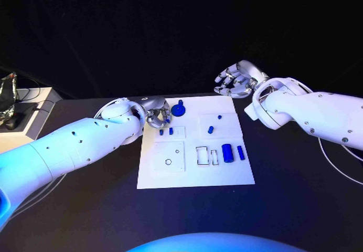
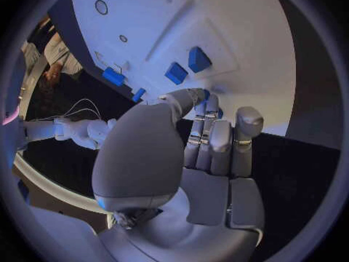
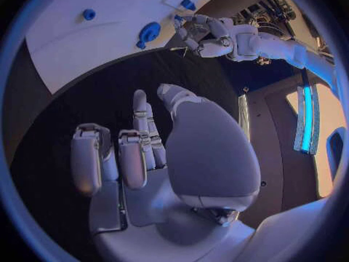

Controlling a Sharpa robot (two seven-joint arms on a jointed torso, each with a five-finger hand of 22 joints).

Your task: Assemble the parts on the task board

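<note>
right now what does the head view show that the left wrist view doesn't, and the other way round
Head view alone: the right hand, held off the far right corner of the white board, and the round blue knob near its far edge. Left wrist view alone: the left hand's palm and curled fingers close up. Both: the board and small blue blocks near the left hand.

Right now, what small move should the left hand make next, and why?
Probably lower the left hand to set down the small blue part in its fingers: it hovers at the board's left edge holding the part, while the right hand sits off the board.
</note>
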